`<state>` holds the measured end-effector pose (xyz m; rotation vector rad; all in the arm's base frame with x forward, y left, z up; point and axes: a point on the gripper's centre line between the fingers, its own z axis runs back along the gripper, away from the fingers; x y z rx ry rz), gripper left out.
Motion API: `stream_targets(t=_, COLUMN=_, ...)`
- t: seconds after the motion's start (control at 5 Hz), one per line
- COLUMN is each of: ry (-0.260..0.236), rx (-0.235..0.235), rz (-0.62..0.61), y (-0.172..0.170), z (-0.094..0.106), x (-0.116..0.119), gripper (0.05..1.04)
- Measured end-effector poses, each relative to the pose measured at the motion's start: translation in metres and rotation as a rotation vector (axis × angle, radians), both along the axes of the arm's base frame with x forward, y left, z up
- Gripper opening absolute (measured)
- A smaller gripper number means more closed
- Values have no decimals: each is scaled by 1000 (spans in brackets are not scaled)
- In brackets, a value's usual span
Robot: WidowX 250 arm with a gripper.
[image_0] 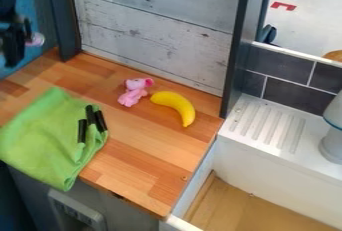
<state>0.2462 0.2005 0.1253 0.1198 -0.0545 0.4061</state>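
Observation:
At the upper left edge is the black gripper point(15, 40), partly cut off by the view's edge, over the blue area left of the counter. A small pale, pinkish round item point(35, 39) shows beside it; whether they touch is unclear. On the wooden counter lies a green cloth point(43, 137), with several short black sticks point(82, 131) on its right part. Further back, a pink toy animal point(134, 92) lies just left of a curved yellow banana point(175, 106), with a small gap between them.
A dark post point(65, 20) stands at the counter's back left, and grey wooden boards point(153, 30) form the back wall. To the right are another dark post point(242, 40), a white ridged drainboard point(270, 125) and a grey-white object point(333, 142). A wood-floored basin point(234, 205) lies lower right.

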Motion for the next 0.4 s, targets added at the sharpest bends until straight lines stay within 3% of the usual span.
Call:
stream_targets(t=0.2, ry=-19, rx=-72, rz=-125, y=-36, z=10, x=-10, gripper=671)
stream_targets(t=0.4, ry=-3, rx=-172, rz=-209, y=-63, z=4, x=-8, gripper=671)
